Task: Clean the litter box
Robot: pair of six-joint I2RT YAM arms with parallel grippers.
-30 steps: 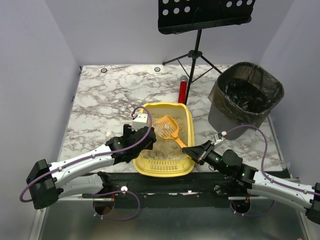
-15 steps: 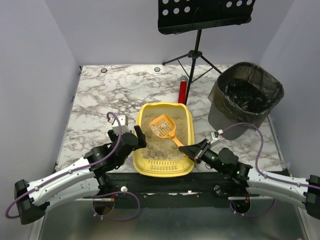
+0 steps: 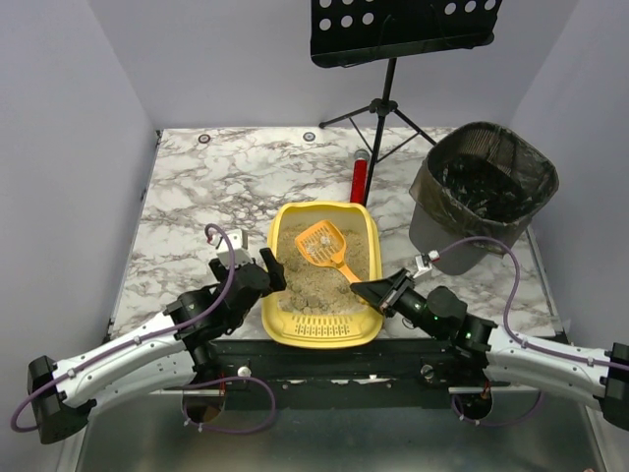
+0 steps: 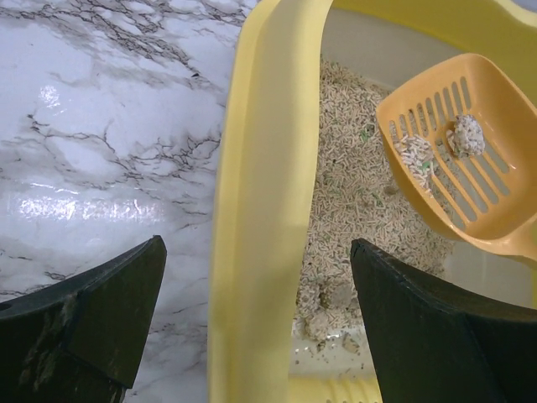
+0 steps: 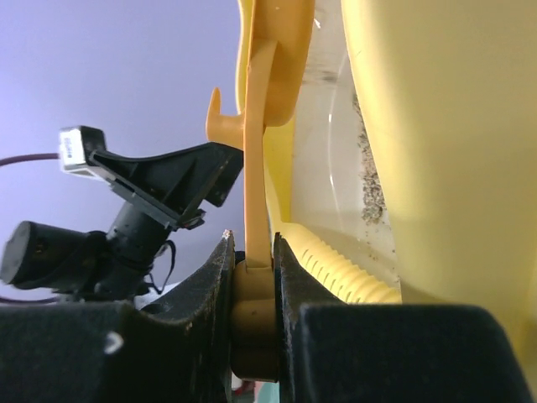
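The litter box [image 3: 269,295] is a yellow tray of beige litter at the table's near middle. Its left wall [image 4: 268,201] runs between the fingers of my left gripper [image 3: 258,275] [image 4: 258,246], which is open wide; one finger hangs over the marble, the other over the litter. Neither finger touches the wall. My right gripper [image 3: 361,289] [image 5: 252,245] is shut on the handle of an orange slotted scoop [image 3: 320,243] [image 5: 258,159]. The scoop [image 4: 470,159] hovers over the litter with pale clumps [image 4: 463,136] in it. The box's wall [image 5: 436,126] fills the right part of the right wrist view.
A solid grey bin [image 3: 484,192] with a dark liner stands at the right. A music stand [image 3: 385,108] rises behind the box, with a red cylinder [image 3: 360,179] lying by its feet. Grey walls close in the left and right sides.
My left gripper opened wider and drew back from above the box's left part to its left wall. The right gripper and scoop shifted slightly left.
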